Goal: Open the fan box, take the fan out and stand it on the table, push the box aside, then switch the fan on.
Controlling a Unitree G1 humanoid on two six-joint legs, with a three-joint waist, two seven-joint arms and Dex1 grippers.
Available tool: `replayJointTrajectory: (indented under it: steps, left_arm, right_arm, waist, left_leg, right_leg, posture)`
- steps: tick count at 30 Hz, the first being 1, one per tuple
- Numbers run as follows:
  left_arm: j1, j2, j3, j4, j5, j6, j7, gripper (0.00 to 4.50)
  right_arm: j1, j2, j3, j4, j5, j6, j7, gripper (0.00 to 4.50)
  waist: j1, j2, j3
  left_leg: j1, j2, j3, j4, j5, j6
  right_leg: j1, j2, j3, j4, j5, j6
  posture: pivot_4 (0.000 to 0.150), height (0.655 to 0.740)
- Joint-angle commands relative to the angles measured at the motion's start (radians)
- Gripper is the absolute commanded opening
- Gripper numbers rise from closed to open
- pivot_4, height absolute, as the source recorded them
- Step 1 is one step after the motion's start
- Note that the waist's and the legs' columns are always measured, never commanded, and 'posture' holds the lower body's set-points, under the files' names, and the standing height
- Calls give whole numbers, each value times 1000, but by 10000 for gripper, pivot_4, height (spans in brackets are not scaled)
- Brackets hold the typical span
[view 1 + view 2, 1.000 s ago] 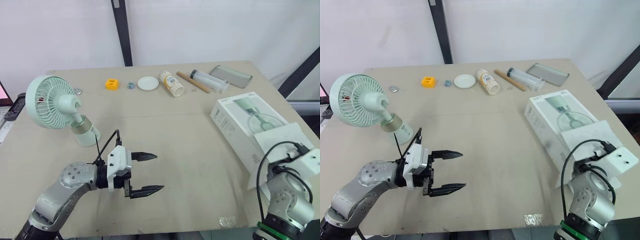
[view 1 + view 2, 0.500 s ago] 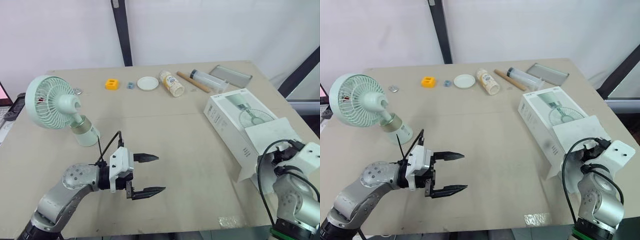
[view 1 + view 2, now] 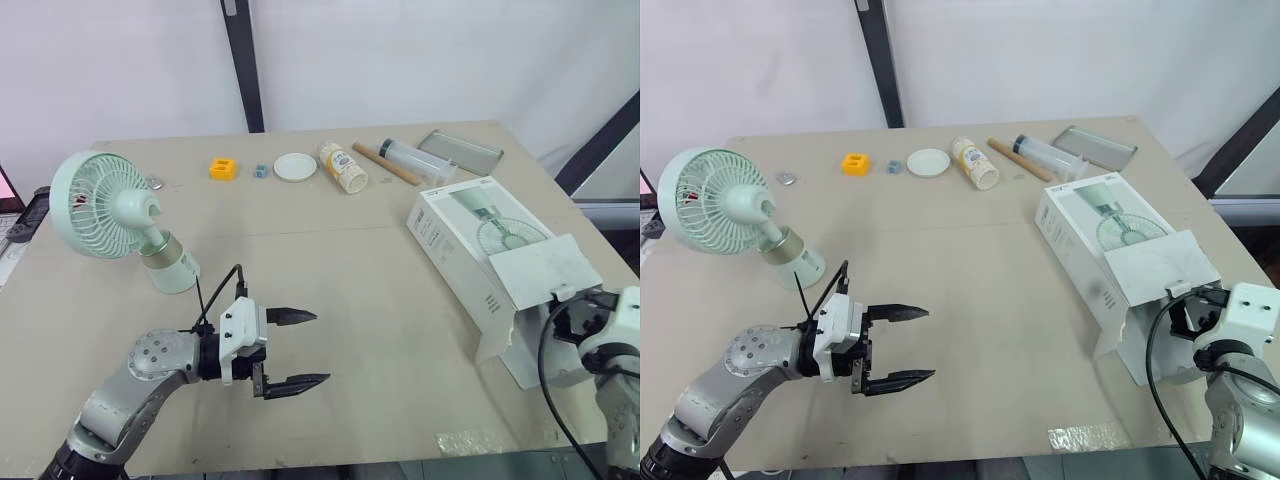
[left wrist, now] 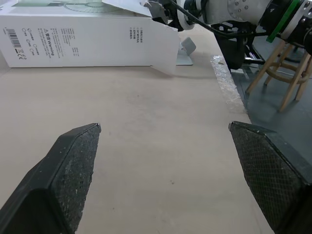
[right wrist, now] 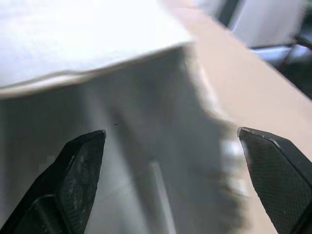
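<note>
Pale green plastic marks the fan [image 3: 105, 205] in the head views. It is already out of its packaging and stands on its base on the table [image 3: 380, 300], head tilted. It sits beyond the left gripper [image 3: 321, 347] and on that arm's outer side, near but apart from it. That gripper hovers low over bare tabletop with its jaws spread wide and nothing between them. The white fan box [image 3: 480, 240] lies on its side, well apart from the left jaws and toward the right arm. Its near end flap [image 3: 540, 268] is lifted, and the right arm sits right at that open end.

In the left wrist view, the two black fingers [image 4: 73, 161] stand far apart over the table. The printed side of the box lies well ahead of them, with the other arm's gripper at its flap.

In the right wrist view, the right gripper [image 5: 170, 132] also has its jaws wide apart, holding nothing. The open mouth of the box lies directly ahead of them and close; whether a finger touches the card cannot be told.

Judging by this, unpacking and standing are done, and the box push looks to be in hand or just finishing. Next the left arm would need to swing toward the fan and press its switch, which I cannot locate here. It should press lightly, so the fan does not tip.
</note>
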Motion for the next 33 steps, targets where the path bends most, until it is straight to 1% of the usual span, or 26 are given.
replayJointTrajectory:
  steps: [1,8,14,18,20,26,29,30,33]
  left_arm:
    - [-10,-5,-4,-1,3,-28,-16,45000]
    - [-11,-10,-2,17,13,-43,-30,45000]
    - [-16,-14,-5,33,22,-58,-40,45000]
    - [-22,-16,-5,40,27,-61,-49,45000]
    - [-25,-16,-4,42,27,-61,-51,45000]
    - [-36,-17,-3,30,19,-43,-42,45000]
    - [-48,-19,1,19,12,-25,-29,45000]
    - [-49,-20,5,17,9,-20,-23,45000]
    - [-51,-30,21,9,-1,0,8,45000]
  right_arm:
    - [12,-77,5,57,-16,-110,142,44386]
    - [38,-216,-17,209,-9,-288,397,44386]
    - [74,-310,-45,275,48,-345,626,44386]
    - [106,-386,-83,328,98,-340,797,44386]
    - [111,-429,-97,362,107,-329,855,44386]
    - [6,-568,-122,439,146,-237,941,44386]
    - [-117,-572,-67,305,249,-116,932,44386]
    - [-143,-553,-36,245,278,-84,920,44386]
    - [-205,-449,96,74,321,-39,885,44386]
  waist:
    - [1,0,0]
    - [3,-2,1]
    - [4,-3,2]
    - [4,-5,3]
    - [5,-5,3]
    - [2,-6,5]
    - [3,-7,7]
    - [-1,-6,8]
    - [-2,-6,9]
  left_leg:
    - [0,0,0,0,0,0]
    - [0,0,1,0,0,1]
    - [1,1,2,0,-1,1]
    - [0,1,3,0,-1,1]
    - [1,1,3,0,-1,2]
    - [1,2,5,0,-1,3]
    - [4,2,5,0,-2,3]
    - [9,3,5,0,-2,4]
    - [9,3,8,0,-3,5]
  right_leg:
    - [0,0,0,0,0,0]
    - [0,0,0,-1,0,0]
    - [1,0,1,-1,0,0]
    - [2,0,2,-1,0,0]
    - [2,0,2,-1,0,0]
    - [5,1,3,-1,0,0]
    - [8,1,3,-2,0,0]
    - [10,2,4,-3,0,0]
    - [13,2,6,-3,0,1]
  posture:
    - [1500,7400]
    - [1500,7400]
    - [1500,7400]
    - [1500,7400]
    - [1500,7400]
    - [1500,7400]
    - [1500,7400]
    - [1500,7400]
    - [1500,7400]
